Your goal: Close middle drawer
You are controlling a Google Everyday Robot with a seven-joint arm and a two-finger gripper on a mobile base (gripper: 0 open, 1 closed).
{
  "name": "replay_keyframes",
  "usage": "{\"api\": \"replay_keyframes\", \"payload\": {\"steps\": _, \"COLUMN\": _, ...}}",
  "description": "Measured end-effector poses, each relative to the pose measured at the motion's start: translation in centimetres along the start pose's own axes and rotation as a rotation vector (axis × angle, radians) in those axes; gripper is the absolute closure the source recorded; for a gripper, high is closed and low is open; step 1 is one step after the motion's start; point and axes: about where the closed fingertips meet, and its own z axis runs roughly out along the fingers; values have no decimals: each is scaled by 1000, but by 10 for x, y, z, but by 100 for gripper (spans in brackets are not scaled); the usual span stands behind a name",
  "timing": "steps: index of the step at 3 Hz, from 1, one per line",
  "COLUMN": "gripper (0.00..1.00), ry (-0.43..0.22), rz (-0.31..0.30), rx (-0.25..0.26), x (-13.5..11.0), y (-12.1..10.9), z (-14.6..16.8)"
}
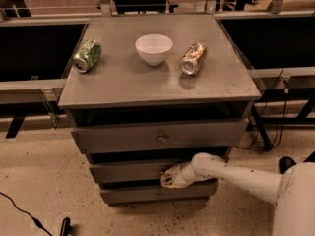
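The middle drawer [128, 171] is the second grey front of the cabinet, pulled out a little, with a dark gap above it. My gripper [168, 177] is pressed against the middle of that front, about where the knob sits, and hides the knob. The white arm [236, 173] reaches in from the lower right. The top drawer [157, 136], with a brass knob [162, 138], stands out further above it. The bottom drawer [147, 193] shows just below my gripper.
On the cabinet top [157, 77] lie a green can [87, 55] on its side, a white bowl [153, 48] and a bronze can [193, 58] on its side. A black cable [24, 213] runs over the floor at lower left. Dark rails stand behind.
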Motion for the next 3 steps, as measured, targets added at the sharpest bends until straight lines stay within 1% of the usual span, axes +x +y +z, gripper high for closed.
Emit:
{"api": "replay_keyframes", "payload": {"steps": 1, "gripper": 100, "ry": 3, "rz": -17, "rx": 7, "x": 0, "y": -1, "z": 0}}
{"api": "replay_keyframes", "payload": {"steps": 2, "gripper": 100, "ry": 7, "rz": -63, "rx": 14, "x": -6, "y": 4, "z": -8}}
{"api": "replay_keyframes", "payload": {"steps": 3, "gripper": 100, "ry": 10, "rz": -113, "rx": 23, "x": -19, "y": 20, "z": -22}}
